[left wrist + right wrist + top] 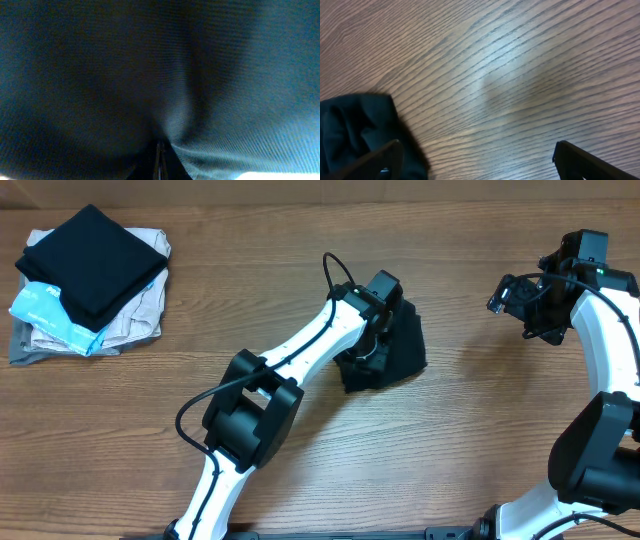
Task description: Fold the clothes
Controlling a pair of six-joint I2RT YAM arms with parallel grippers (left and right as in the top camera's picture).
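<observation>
One hold only: my left gripper (376,345) pinches the bunched black shirt (405,345), which lies well left of my wide-open, empty right gripper (510,305).

The black shirt (405,350) lies bunched up on the table (300,240).

Black shirt (357,125) (crumpled, perhaps) beside right gripper (477,147)

**Wood-grain counter: one loose shirt, one pile**

The brown wood-grain counter (480,430) carries two things. A crumpled black short-sleeved shirt of soft fabric (405,350) lies bunched near its middle. At the far left corner sits a pile of folded garments (90,320). In it, grey cloth (22,348) and beige cloth (140,320) touch the wood, light-blue fabric (40,305) lies above them, and a square-folded black garment (95,260) is on top.
</observation>
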